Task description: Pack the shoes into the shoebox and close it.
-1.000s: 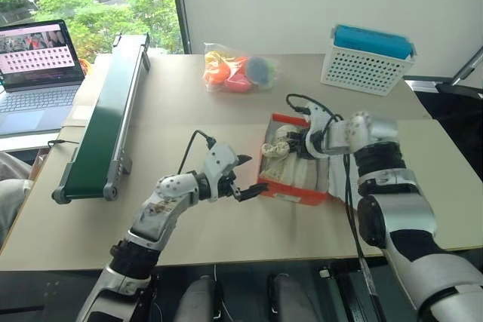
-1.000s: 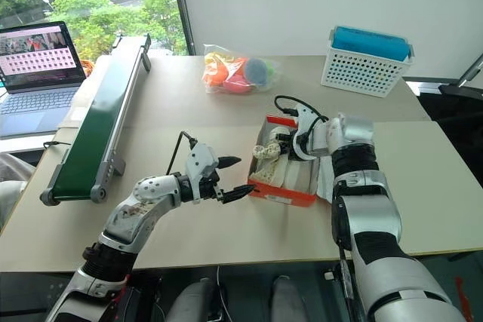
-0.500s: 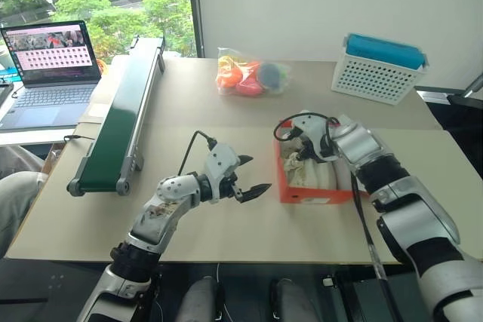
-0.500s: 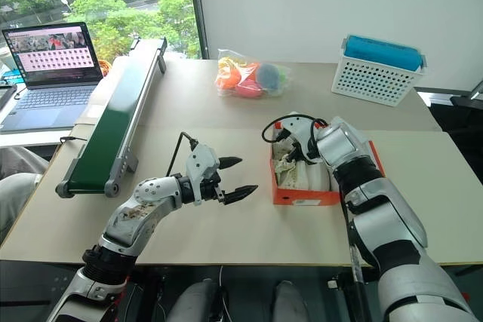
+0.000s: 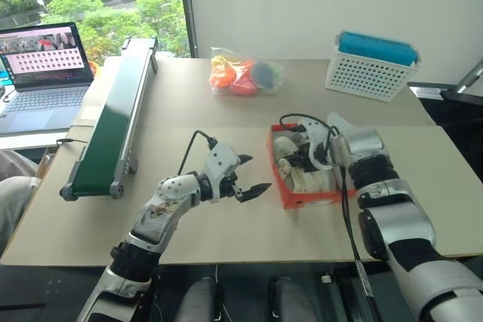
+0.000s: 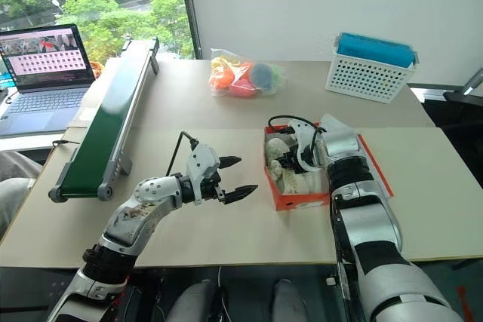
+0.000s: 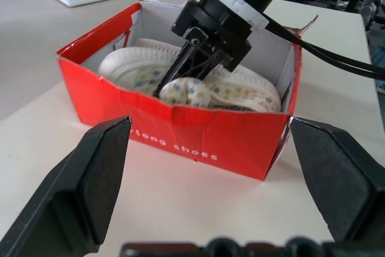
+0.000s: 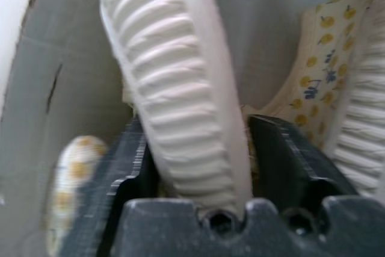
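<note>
The right gripper (image 7: 191,58) reaches down into the shoebox (image 7: 180,133), its black fingers (image 8: 129,173) spread to either side of the ribbed sole of one shoe (image 8: 174,88); the sole stands between them, and whether they press on it cannot be told. The second shoe (image 7: 135,67) lies beside it in the box, its yellow-flowered lining showing, so both shoes are inside the red box. The box stands open on the tan table (image 5: 226,111), its lid flap (image 6: 373,164) lying out flat on the far side of the right arm. The left gripper (image 5: 247,175) hovers over the table just beside the box, on the robot's left of it, pointed toward its near red wall, with its jaws wide apart and nothing between them. Farther back on the table lie a clear bag of toys (image 5: 243,75) and, toward the right, a white basket (image 5: 370,67) with a blue top. Along the left side runs a green conveyor (image 5: 113,122), and past it a laptop (image 5: 41,73) sits open.
</note>
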`<action>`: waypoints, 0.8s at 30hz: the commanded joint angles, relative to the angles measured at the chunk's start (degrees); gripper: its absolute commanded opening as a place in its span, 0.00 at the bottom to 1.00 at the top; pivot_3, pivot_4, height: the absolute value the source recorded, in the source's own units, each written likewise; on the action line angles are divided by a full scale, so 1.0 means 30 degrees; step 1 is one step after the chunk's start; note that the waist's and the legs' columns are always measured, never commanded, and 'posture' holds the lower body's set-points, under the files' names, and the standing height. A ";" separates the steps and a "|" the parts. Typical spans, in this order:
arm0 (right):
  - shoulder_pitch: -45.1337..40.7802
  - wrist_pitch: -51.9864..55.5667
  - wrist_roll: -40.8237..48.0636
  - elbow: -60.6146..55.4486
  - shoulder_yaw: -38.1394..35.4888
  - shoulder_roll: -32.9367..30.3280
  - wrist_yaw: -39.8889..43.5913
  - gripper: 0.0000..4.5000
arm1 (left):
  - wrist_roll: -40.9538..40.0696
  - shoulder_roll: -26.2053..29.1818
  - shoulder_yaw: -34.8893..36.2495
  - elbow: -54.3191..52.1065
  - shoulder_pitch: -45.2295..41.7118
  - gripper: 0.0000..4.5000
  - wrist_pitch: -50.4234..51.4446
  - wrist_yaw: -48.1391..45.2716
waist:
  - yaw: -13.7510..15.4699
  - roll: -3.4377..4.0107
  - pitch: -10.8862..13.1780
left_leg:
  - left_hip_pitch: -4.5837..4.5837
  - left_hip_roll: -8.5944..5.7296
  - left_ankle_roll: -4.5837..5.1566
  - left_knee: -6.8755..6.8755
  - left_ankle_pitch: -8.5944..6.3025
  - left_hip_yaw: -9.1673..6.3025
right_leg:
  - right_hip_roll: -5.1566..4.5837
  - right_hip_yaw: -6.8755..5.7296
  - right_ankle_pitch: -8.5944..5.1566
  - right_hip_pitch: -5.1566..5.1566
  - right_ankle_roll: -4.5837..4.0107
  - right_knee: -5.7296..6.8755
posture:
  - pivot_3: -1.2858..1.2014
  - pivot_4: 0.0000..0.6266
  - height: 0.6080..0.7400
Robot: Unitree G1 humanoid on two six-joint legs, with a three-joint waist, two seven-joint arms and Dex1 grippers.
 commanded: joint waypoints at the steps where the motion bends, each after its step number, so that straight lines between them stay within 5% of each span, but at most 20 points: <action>1: -0.0242 0.1785 0.0450 -0.1144 -0.0975 -0.0541 -0.0696 0.83 | 0.0058 -0.0042 -0.0013 -0.0425 -0.0265 1.00 -0.0178 -0.0090 | 0.0019 0.0010 0.0007 | -0.0004 -0.0004 0.0013 0.0002 -0.0007 -0.0001 | 0.0000 0.0001 0.0000 0.0001 0.0001 -0.0001 | 0.52 0.24 0.73; 24: 0.2051 0.6156 0.2557 -1.1128 -0.3799 -0.1565 -0.3284 0.83 | 0.0141 -0.0099 -0.0146 0.0724 -0.1159 1.00 -0.0555 -0.0872 | -0.0064 0.0061 0.0040 | -0.0107 -0.0004 0.0042 0.0011 -0.0016 0.0001 | 0.0016 0.0002 -0.0002 -0.0084 0.0006 -0.0002 | 0.52 0.24 0.73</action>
